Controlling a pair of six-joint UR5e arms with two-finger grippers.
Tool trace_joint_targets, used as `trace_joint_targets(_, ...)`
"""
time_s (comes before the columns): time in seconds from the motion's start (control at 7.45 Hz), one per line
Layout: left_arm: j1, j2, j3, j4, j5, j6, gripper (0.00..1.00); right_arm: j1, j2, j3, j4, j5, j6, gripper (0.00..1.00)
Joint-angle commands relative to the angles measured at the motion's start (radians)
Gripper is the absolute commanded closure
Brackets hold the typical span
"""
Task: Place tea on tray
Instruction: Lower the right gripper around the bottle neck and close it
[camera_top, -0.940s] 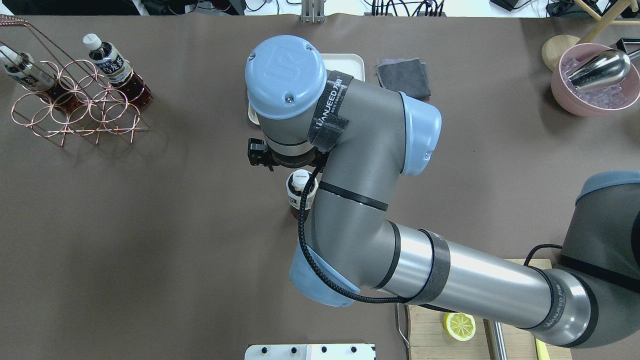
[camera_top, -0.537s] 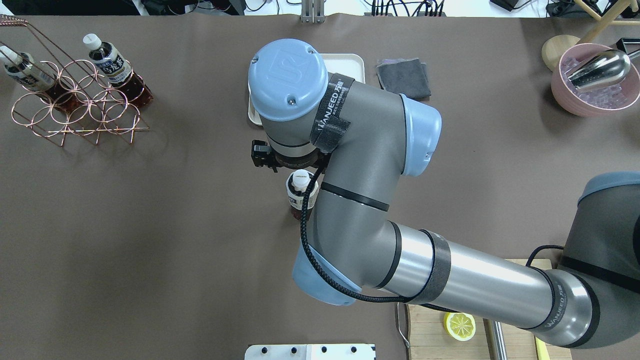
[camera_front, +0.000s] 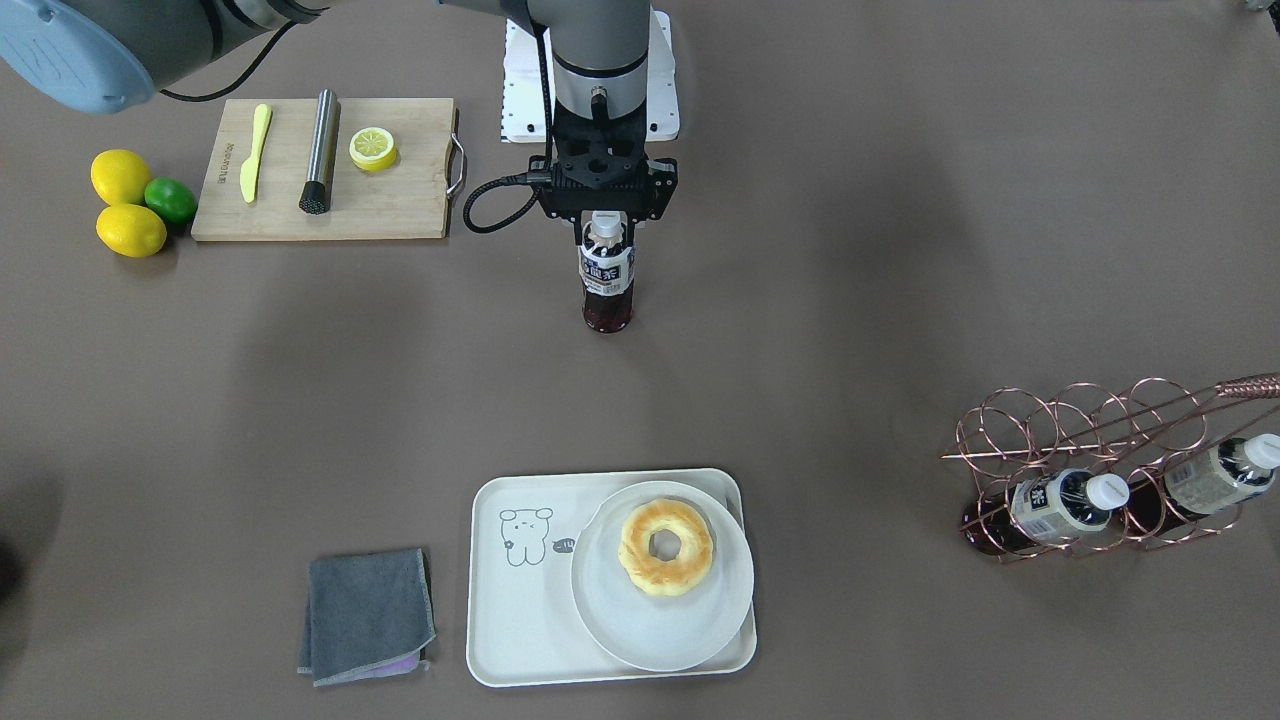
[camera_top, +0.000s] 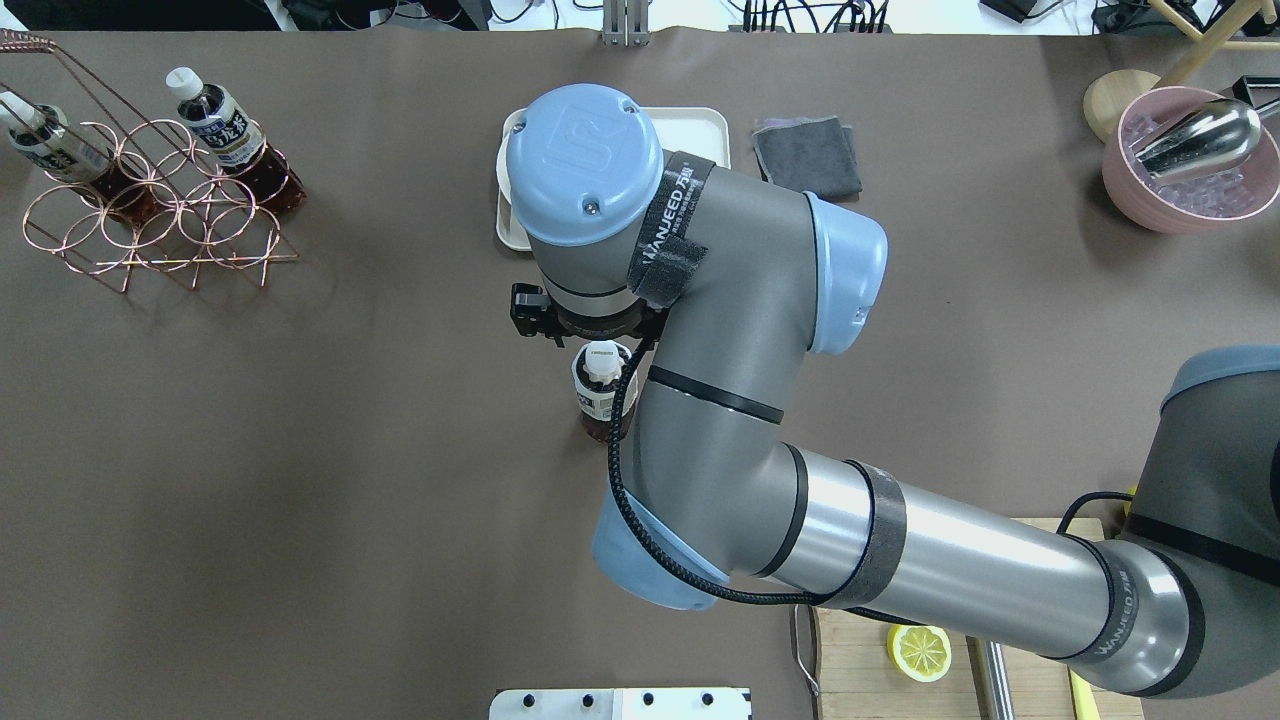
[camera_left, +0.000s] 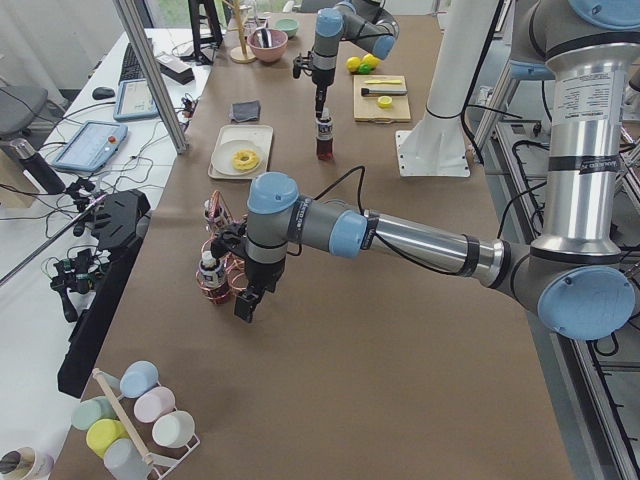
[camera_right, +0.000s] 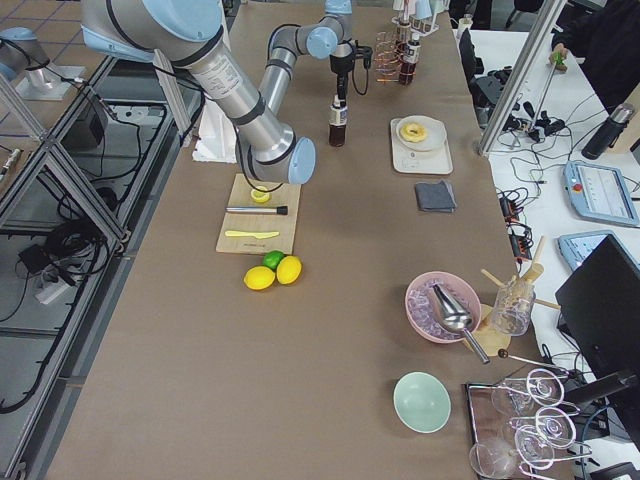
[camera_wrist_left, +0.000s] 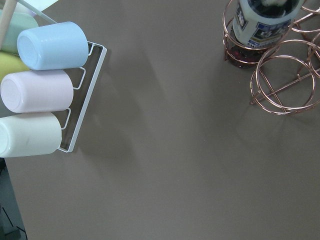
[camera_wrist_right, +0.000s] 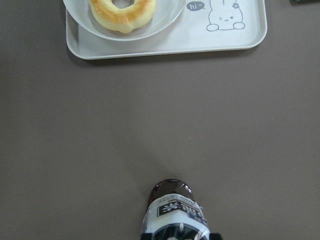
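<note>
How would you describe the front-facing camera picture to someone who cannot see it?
The robot's right pincer sits around the top of an upright tea bottle on a brown table. Nearer the camera, a cream tray holds a plate with a doughnut.

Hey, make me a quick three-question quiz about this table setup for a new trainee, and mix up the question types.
1. True or false: the tea already stands on the tray.
2. What lies on the plate? A an egg; B a doughnut; C a cookie.
3. Fill in: the copper rack holds ___ bottles.
Key: 1 false; 2 B; 3 two.
</note>
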Motion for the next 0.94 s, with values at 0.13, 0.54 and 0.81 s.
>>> trace_joint_targets(0.13,0.000,-0.008,0.002,0.000,0.001,-0.001,0.02,0.000,-0.001,0.009,-0.003,0.002,0.005,1.00)
trace_joint_targets(0.54,0.000,-0.009,0.001,0.000,0.001,-0.001,0.02,0.008,-0.001,0.006,-0.005,0.005,-0.001,0.36)
trace_joint_targets(0.81,0.000,-0.009,0.001,0.000,0.001,-0.001,0.02,0.014,0.003,0.005,-0.005,0.005,-0.004,0.00)
